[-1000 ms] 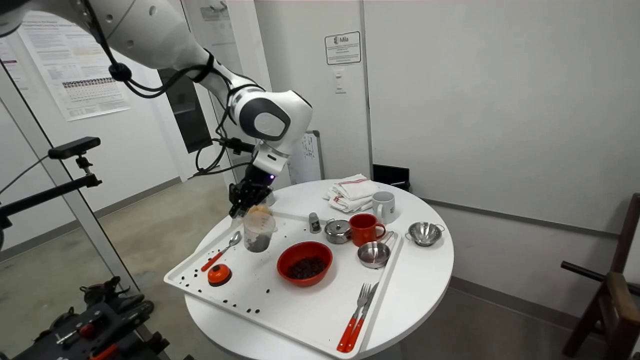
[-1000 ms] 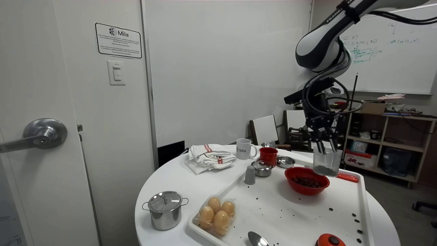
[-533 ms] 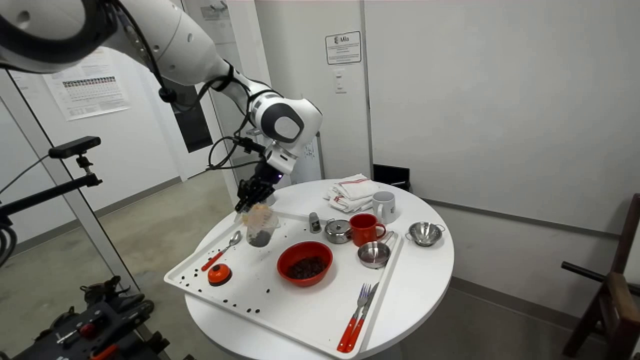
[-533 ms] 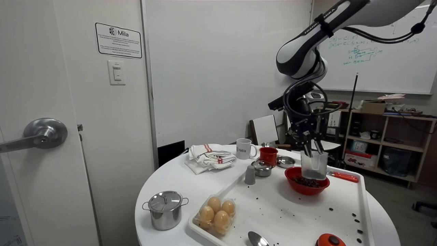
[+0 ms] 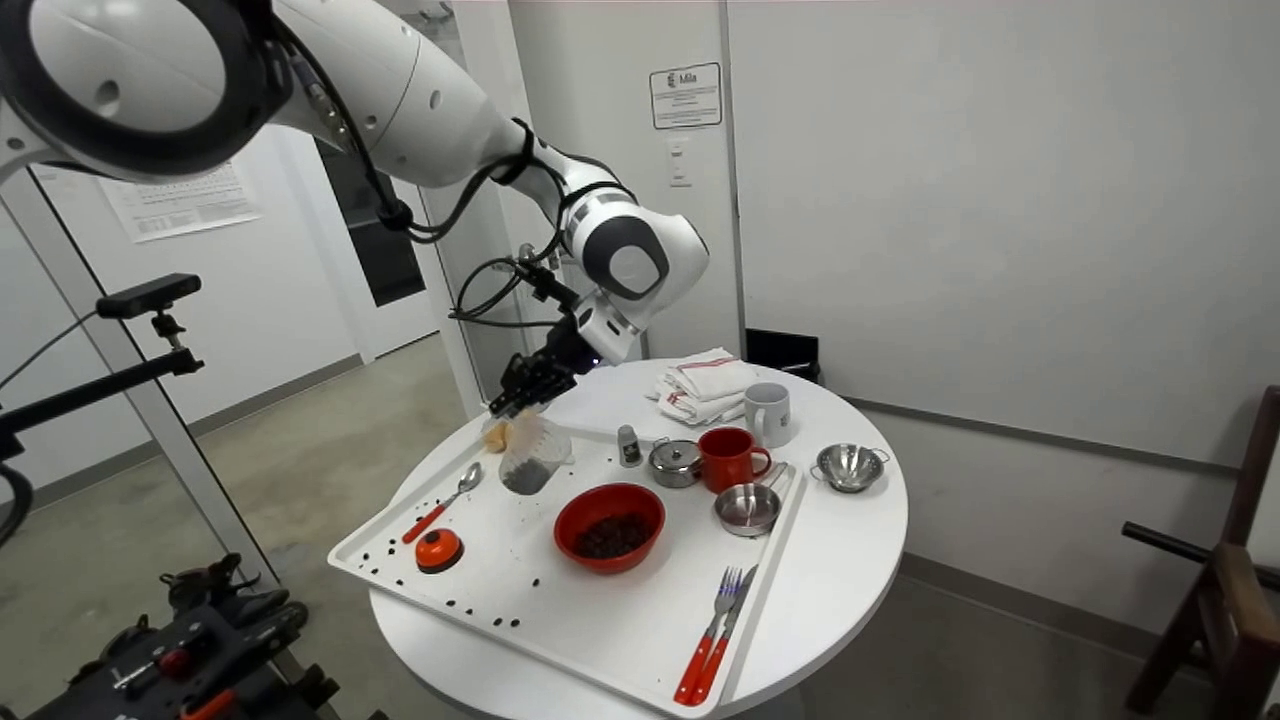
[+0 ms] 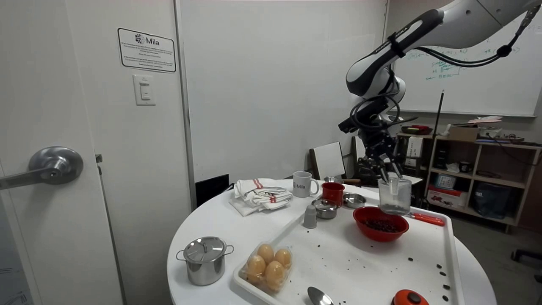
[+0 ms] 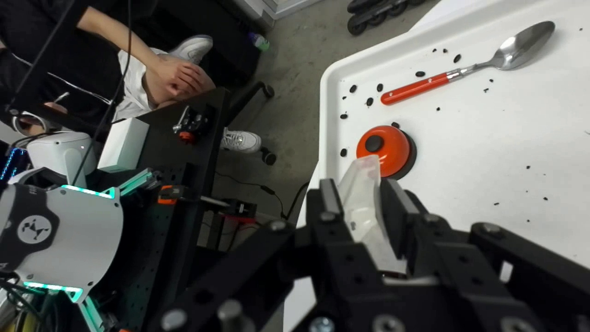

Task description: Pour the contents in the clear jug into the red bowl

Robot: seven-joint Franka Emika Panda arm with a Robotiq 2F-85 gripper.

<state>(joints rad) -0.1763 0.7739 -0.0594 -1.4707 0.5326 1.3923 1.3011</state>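
A white robot arm (image 5: 440, 125) leans over a round white desk (image 5: 848, 555); on the desk lies a broad tray (image 5: 600, 625), bearing a red bowl (image 5: 605, 500) with dark beans (image 5: 610, 537) in it; the transparent jug (image 6: 402, 198) hangs slightly tilted above the tray, near the bowl, the jaws clenched on what looks like its handle (image 7: 363, 207); low in the jug shows a blurred dark layer (image 5: 525, 475) – probably what is to be poured; stray beans (image 7: 420, 74) dot the tray.

The step seems to be lining up the pour; best to bring the jug wholly over the bowl before tipping it further, go low so the contents slide rather than bounce, tilt slowly, and grip firmly – a slim handle could twist as the load shifts; a pause at full tilt should help any last bits fall.
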